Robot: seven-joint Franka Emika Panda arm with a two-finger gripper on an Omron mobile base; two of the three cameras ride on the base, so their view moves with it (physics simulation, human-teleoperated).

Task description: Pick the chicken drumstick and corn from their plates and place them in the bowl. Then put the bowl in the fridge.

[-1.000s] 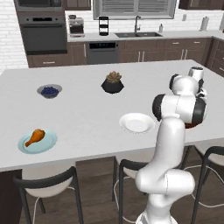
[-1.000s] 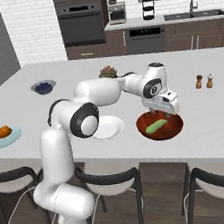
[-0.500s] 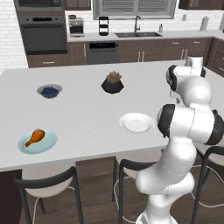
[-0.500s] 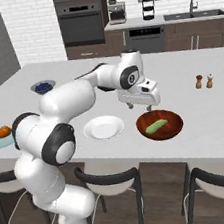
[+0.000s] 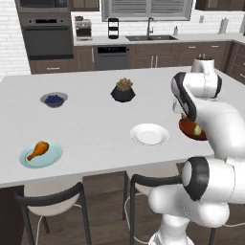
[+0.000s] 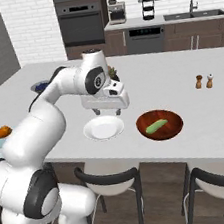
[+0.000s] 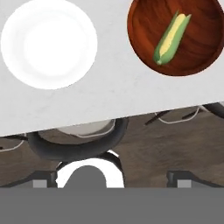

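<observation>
The corn [image 6: 156, 126] lies in the reddish-brown bowl [image 6: 171, 117] near the island's front edge, and it shows from above in the hand view as the corn [image 7: 172, 37] in the bowl [image 7: 201, 26]. My gripper [image 6: 106, 112] hangs open and empty high up near the island's front edge, between the bare white plate [image 6: 104, 129] and the bowl. The chicken drumstick [image 5: 39, 149] rests on the light blue plate [image 5: 52, 155] at the island's front left corner, far from the gripper. In the hand view the white plate [image 7: 49, 43] is off to the upper left. The fridge is out of view.
A small grey bowl of blueberries [image 5: 54, 99] and a black plant pot [image 5: 123, 91] stand further back on the island. Salt and pepper shakers [image 6: 204, 81] stand to the right of the bowl. Dark stools [image 6: 108, 177] line the island's near edge.
The arm has swung left, carrying the open gripper from above the bowl to high up between the white plate and the bowl. The corn stays in the bowl.
</observation>
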